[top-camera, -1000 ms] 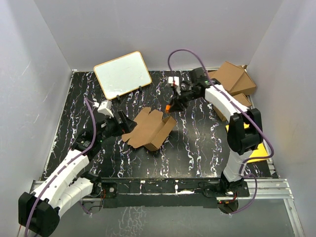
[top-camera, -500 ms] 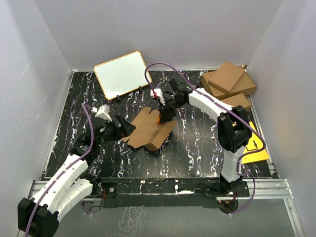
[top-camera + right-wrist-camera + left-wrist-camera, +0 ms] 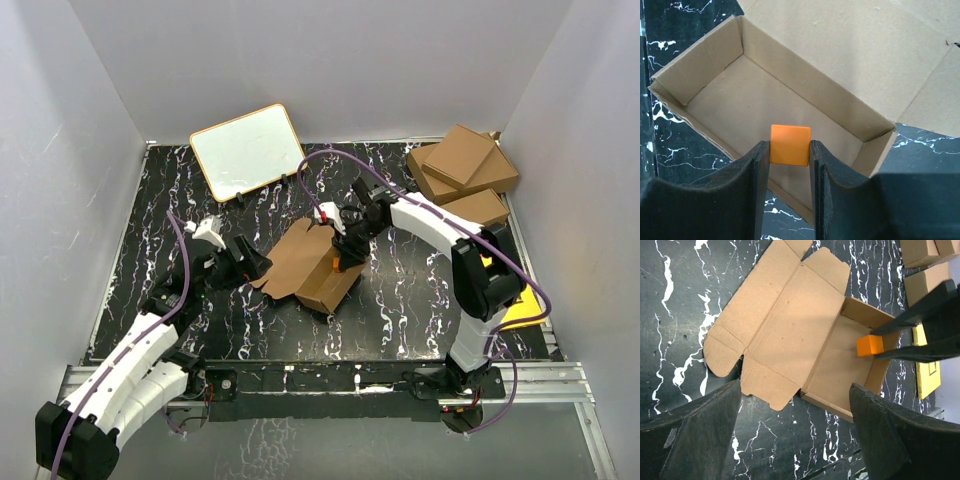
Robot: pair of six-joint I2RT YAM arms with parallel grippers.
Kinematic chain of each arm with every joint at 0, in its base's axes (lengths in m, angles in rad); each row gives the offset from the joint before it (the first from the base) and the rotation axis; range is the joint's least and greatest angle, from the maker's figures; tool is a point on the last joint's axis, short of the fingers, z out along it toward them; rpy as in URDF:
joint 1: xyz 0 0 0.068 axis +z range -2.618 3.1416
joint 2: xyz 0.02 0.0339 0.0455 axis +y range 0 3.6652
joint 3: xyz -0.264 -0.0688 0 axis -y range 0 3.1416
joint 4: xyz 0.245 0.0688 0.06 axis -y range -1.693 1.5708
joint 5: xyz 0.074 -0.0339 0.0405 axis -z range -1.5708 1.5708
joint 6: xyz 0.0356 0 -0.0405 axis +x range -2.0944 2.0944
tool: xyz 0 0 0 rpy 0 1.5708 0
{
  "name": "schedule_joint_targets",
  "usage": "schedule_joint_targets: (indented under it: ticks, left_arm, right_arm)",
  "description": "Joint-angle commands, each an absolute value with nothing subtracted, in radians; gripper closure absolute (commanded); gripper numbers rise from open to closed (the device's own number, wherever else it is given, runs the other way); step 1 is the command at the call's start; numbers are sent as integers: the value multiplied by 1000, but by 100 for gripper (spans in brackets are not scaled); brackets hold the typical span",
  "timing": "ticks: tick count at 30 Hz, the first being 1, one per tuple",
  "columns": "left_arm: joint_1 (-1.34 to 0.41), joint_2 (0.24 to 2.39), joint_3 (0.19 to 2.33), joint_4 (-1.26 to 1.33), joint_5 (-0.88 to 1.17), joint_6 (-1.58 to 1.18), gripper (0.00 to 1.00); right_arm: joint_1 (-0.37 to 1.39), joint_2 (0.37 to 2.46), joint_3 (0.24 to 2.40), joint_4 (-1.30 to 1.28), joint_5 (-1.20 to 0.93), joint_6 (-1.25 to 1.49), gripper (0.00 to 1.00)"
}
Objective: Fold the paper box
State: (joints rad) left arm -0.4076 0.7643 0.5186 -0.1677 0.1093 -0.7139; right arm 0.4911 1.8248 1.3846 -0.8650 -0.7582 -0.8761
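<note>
The left arm (image 3: 130,350) stretches forward and to the right from its base, lying low. The left tool (image 3: 260,265) has its fingers spread wide, gripping nothing. The right arm (image 3: 440,225) folds at the elbow and reaches left, wrist tipped downward. The right tool (image 3: 338,258) pinches a small orange cube (image 3: 789,145) between both fingers.

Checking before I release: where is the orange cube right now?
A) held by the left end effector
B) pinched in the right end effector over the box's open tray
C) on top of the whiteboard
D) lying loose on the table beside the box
B: the right wrist view shows the orange cube clamped in the right end effector, directly over the open tray of the paper box.
</note>
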Motion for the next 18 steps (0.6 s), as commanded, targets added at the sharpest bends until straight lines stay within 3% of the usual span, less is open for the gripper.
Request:
schedule_joint_targets:
  ticks: [1,18]
  left_arm:
    - [-402,777,582,-207,69,-664,13]
    - [-402,816,530,-131,156,-840,13]
  right_arm:
    - [497,1727,1308,-819,-751,-908,87]
    - [497,1659,1099,-681,-729,-906,81]
